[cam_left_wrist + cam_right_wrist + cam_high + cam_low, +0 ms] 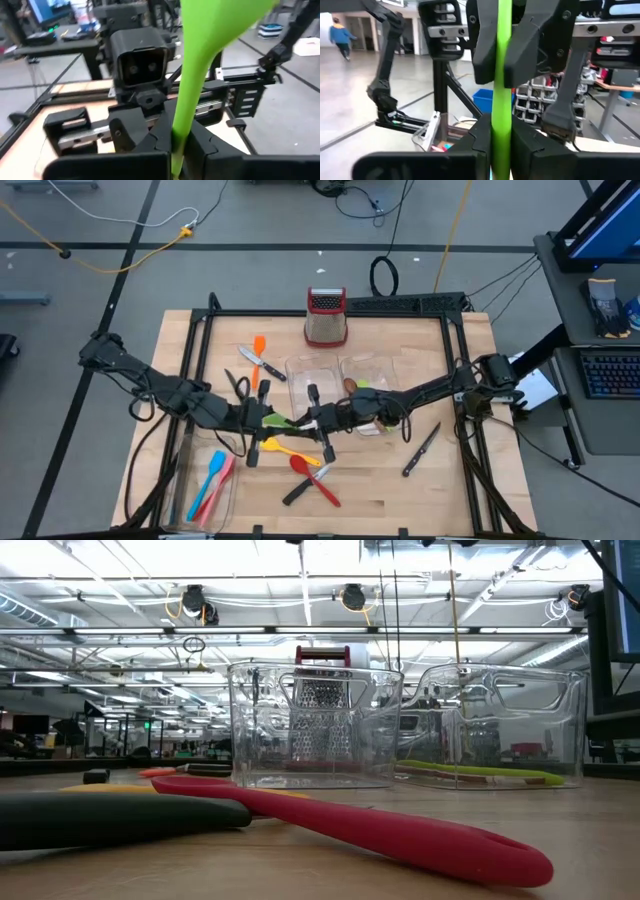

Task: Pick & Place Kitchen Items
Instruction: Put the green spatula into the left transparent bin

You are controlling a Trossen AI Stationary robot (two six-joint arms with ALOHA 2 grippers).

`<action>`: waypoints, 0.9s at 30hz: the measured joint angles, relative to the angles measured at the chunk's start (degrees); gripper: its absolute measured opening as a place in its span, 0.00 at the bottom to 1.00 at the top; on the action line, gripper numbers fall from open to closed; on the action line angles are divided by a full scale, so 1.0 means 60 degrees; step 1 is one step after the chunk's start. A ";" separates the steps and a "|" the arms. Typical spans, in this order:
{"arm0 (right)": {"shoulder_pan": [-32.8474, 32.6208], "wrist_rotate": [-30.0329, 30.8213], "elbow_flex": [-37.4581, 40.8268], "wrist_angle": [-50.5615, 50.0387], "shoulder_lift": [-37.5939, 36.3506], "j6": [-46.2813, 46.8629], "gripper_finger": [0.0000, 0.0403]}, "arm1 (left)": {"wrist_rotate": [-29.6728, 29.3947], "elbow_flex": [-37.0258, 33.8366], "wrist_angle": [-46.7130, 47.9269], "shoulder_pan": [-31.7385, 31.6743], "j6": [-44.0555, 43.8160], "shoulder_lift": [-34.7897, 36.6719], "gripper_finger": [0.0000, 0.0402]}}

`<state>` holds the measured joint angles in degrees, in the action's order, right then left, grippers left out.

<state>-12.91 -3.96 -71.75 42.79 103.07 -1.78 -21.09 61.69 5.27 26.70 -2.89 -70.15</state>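
A lime-green spatula (274,420) hangs above the middle of the table between my two grippers, which face each other, both shut on it. My left gripper (283,421) comes from the table's left, my right gripper (306,420) from its right. In the left wrist view the spatula's handle (187,100) widens into the blade (225,20). Loose on the table lie an orange spatula (259,346), a small knife (262,364), a yellow spoon (286,449), a red spoon (312,478) and a black-handled knife (420,450). My left gripper pinches the green spatula's thin handle (178,142) between its two fingers, which reach in about level from the table's left and lie across the handle. The blade stands away from the fingers, and the spatula is clear of the table. My right gripper pinches the same handle (501,125) between its two fingers, level from the table's right and across it. The left gripper's fingers (485,50) hold the handle a short way farther along.
Two clear trays (318,376) (372,375) stand behind the grippers, the right one holding a green utensil (480,772). The red-topped grater (326,317) is at the far edge. A clear tray (188,500) at the front left holds blue and pink utensils.
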 joint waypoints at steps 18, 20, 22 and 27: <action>0.0004 0.0625 -0.0015 -0.2606 -0.0011 -0.0071 0.47 | -0.0867 -0.0022 0.2826 0.0022 -0.5408 0.0479 0.02; 0.0000 0.0620 -0.0015 -0.2866 -0.0011 -0.0217 0.48 | -0.0874 -0.0022 0.3256 0.0057 -0.6065 0.0675 0.02; 0.0000 0.0616 -0.0015 -0.3206 -0.0095 -0.0272 0.48 | -0.0879 -0.0019 0.3558 0.0073 -0.6824 0.0821 0.02; 0.0000 0.0622 -0.0015 -0.4197 -0.0510 -0.0517 0.48 | -0.0425 -0.0014 0.4785 0.0076 -0.9151 0.1049 0.02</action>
<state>-12.91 -0.23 -71.83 17.61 100.01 -4.88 -23.64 61.60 33.98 27.16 -57.79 -63.86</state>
